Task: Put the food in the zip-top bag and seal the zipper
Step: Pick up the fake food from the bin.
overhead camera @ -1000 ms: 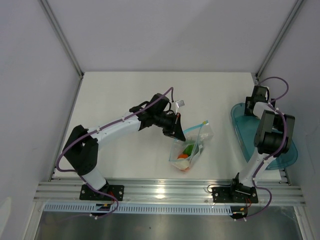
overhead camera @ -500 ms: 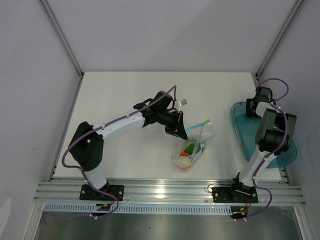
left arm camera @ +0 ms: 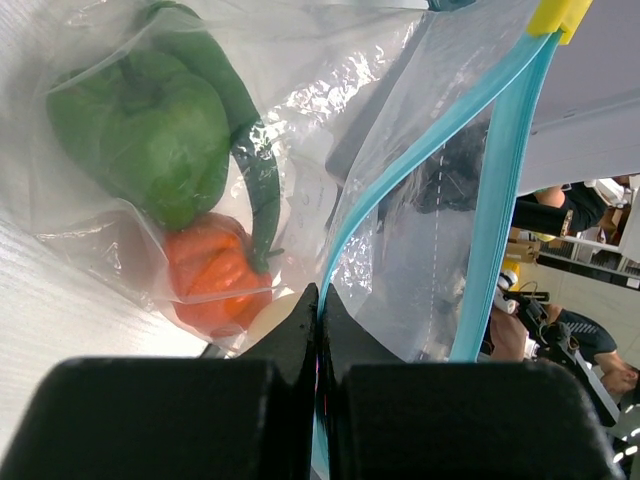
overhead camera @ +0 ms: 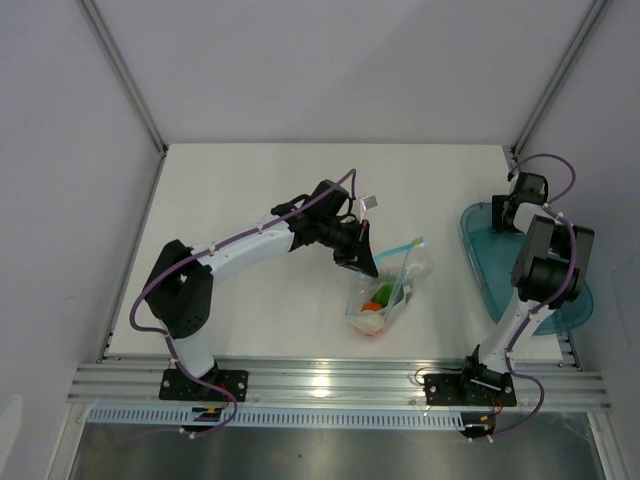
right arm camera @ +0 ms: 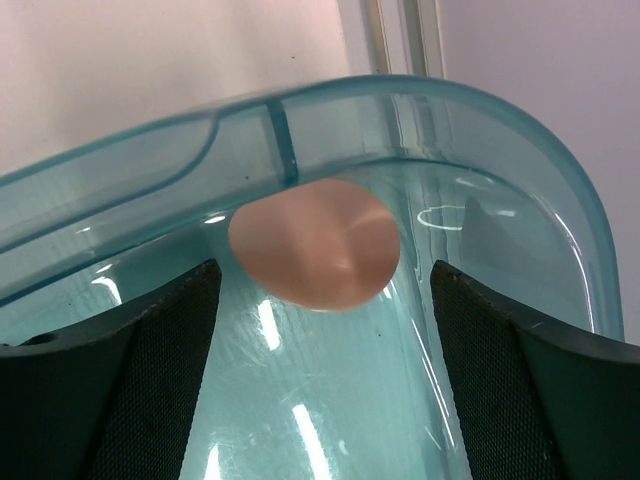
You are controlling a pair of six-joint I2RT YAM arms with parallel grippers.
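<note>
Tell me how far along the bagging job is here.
Done: the pepper and the orange food sit inside the bag. In hand: the left claw pinches the zipper, mouth unsealed; the right claw is open, facing an egg in the tray. Left: bag that egg, seal the zipper.

bag (overhead camera: 385,292) | zipper (left arm camera: 500,180) open | green pepper (left arm camera: 140,130), orange food (left arm camera: 215,272) inside | egg (right arm camera: 315,250) in tray (right arm camera: 400,95)

pale egg (left arm camera: 268,318) — mostly hidden behind the left gripper (left arm camera: 319,305); zip-top bag (left arm camera: 420,250) and teal tray (right arm camera: 440,100) — cut off by frame edges.
</note>
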